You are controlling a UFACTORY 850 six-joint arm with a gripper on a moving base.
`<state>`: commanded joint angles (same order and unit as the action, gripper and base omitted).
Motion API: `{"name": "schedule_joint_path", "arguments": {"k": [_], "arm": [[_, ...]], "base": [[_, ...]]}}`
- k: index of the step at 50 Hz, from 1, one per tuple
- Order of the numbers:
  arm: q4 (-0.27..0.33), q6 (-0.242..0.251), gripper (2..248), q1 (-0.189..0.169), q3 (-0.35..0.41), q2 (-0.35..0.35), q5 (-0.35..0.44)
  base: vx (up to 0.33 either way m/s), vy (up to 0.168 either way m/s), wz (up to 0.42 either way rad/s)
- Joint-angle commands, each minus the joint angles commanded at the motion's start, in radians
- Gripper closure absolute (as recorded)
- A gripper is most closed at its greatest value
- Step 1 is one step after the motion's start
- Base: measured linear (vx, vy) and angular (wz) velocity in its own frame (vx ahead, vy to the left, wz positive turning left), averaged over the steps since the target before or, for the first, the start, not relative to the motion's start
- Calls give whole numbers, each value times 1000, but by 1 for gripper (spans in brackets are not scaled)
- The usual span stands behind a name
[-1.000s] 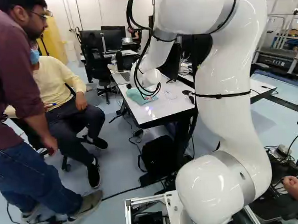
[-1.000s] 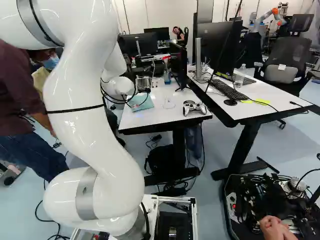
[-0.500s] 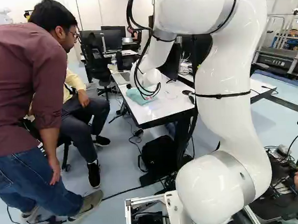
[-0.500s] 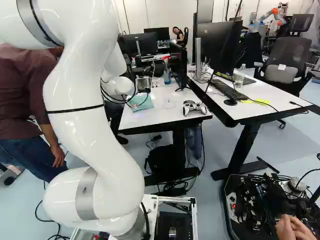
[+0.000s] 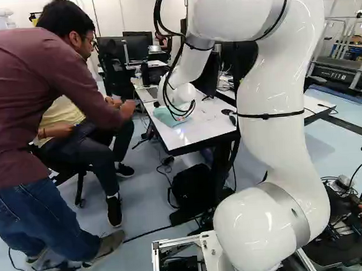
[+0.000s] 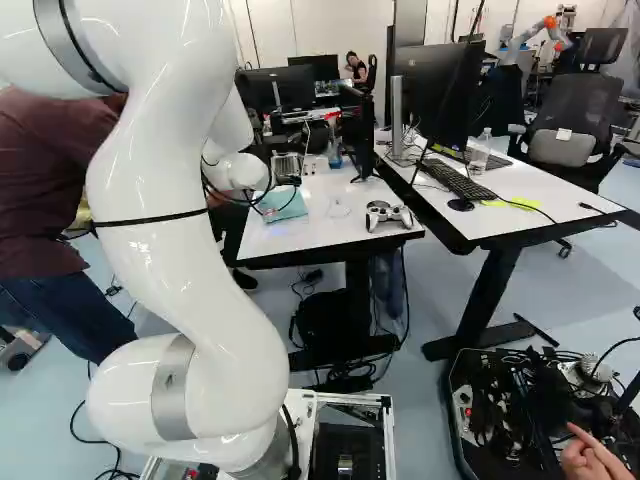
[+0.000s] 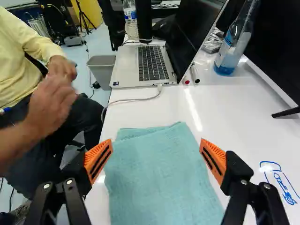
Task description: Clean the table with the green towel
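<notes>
Claw (image 7: 156, 146), spread wide, above green towel (image 7: 161, 176) on white table (image 7: 225, 110); present step, apparently, pickup; next, lower and pinch.

Open laptop (image 7: 152, 63) w/ cable (image 7: 136, 100) plugged in, 2 markers (image 7: 195, 75) beside it, blue-liq. btl (image 7: 229, 54) nearby.

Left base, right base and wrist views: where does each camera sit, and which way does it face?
Left base view: behind the arm, to its left, facing ahead and slightly down toward the table; arm and lowest joint show.
Right base view: behind the arm, to its right, facing likewise; arm and lowest joint show.
Wrist view: on the wrist, looking along the open jaws over the teal towel toward the laptop; only the jaws show.
Both base views share arm, table and towel.
</notes>
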<state>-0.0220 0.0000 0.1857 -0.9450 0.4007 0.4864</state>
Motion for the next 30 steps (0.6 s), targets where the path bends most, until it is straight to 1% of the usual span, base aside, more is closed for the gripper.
{"name": "schedule_joint_path", "arguments": {"k": [30], "arm": [[0, 0, 3, 0, 0, 0, 0]], "base": [[0, 0, 0]]}}
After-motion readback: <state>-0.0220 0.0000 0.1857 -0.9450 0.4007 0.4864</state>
